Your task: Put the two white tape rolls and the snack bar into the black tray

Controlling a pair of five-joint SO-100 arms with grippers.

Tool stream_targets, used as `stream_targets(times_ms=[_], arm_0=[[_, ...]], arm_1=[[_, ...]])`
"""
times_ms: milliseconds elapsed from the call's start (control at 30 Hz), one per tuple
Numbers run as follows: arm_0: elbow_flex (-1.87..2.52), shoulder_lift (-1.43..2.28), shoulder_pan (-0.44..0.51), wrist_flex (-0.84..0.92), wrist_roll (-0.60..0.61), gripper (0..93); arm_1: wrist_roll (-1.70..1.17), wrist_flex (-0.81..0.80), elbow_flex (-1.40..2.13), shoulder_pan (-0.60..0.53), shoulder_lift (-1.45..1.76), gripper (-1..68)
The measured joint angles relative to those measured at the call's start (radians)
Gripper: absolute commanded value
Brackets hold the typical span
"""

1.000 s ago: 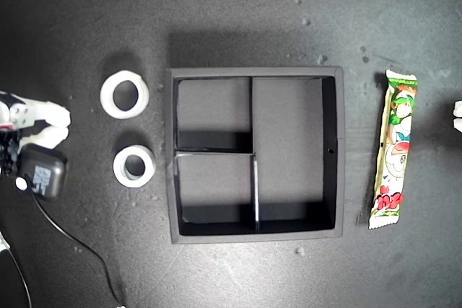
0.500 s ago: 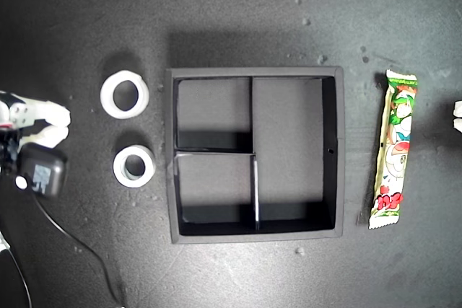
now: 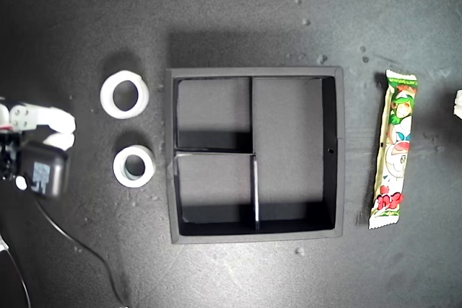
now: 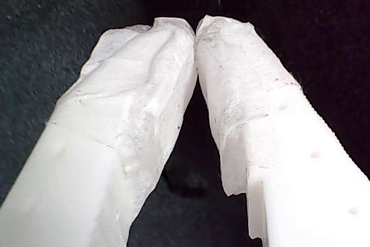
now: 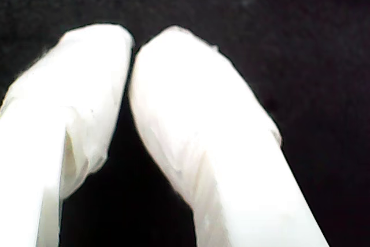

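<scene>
Nothing placed yet: black tray (image 3: 254, 155) at the middle of the exterior view, all three compartments bare. Two white tape rolls flat on the table (image 3: 216, 19) off the tray's 9 o'clock side, apart from its wall: one tape roll (image 3: 124, 94) toward 10 o'clock, the other tape roll (image 3: 133, 166) just below it, near 9 o'clock. Snack bar (image 3: 394, 149) lying lengthwise at 3 o'clock of the tray, parallel to its wall and clear of it. All three items left to move, so the whole task ahead. First gripper (image 4: 195, 27): fingers (image 4: 144, 96) closed tip to tip, nothing between them, only dark table beyond. Second gripper (image 5: 132, 41): fingers (image 5: 191, 120) likewise pressed together at the tips and empty. An arm (image 3: 36, 124) with white tips at the exterior view's 9 o'clock edge, nearest the rolls; a sliver of another arm (image 3: 458, 104) at the 3 o'clock edge, nearest the bar. No telling from the wrist views which arm is which. Likely next need: fingers parted before either roll or the bar can be taken.
</scene>
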Motion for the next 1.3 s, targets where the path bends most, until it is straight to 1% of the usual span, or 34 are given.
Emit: stream_targets(times_ms=[100, 233, 300, 400, 533, 633, 733, 833, 900, 967, 1100, 1300], arm_0=[[0.0, 0.0, 0.051, -0.061, 0.028, 0.0], [0.0, -0.002, 0.083, -0.086, 0.064, 0.0], [0.0, -0.002, 0.091, -0.086, 0.072, 0.0], [0.0, -0.002, 0.089, -0.098, 0.092, 0.2], [0.0, -0.002, 0.078, -0.098, 0.133, 3.8], [-0.018, -0.002, 0.04, -0.092, 0.19, 7.8], [-0.091, -0.002, -0.031, -0.038, 0.278, 12.9], [-0.155, -0.009, -0.115, 0.003, 0.391, 13.4], [-0.212, -0.057, -0.176, 0.006, 0.46, 13.5], [-0.278, -0.16, -0.218, -0.015, 0.52, 13.5], [-0.38, -0.411, -0.244, -0.118, 0.592, 13.2], [-0.483, -0.739, -0.236, -0.253, 0.634, 13.2]], arm_1=[[-0.048, -0.04, 0.0, 0.029, -0.003, -0.4], [-0.078, -0.114, 0.0, 0.072, -0.006, -0.4], [-0.104, -0.158, 0.0, 0.091, -0.006, -0.4], [-0.164, -0.236, 0.0, 0.089, -0.006, -0.5], [-0.215, -0.288, 0.0, 0.083, -0.006, -0.5], [-0.233, -0.299, 0.0, 0.071, -0.006, -0.5], [-0.252, -0.299, -0.023, 0.048, -0.006, -0.5], [-0.268, -0.278, -0.071, 0.015, -0.006, -0.5], [-0.276, -0.261, -0.089, -0.009, -0.006, -0.5], [-0.282, -0.255, -0.103, -0.032, -0.006, -0.5], [-0.284, -0.253, -0.107, -0.057, -0.006, -0.5], [-0.284, -0.253, -0.107, -0.089, -0.006, -0.5]])
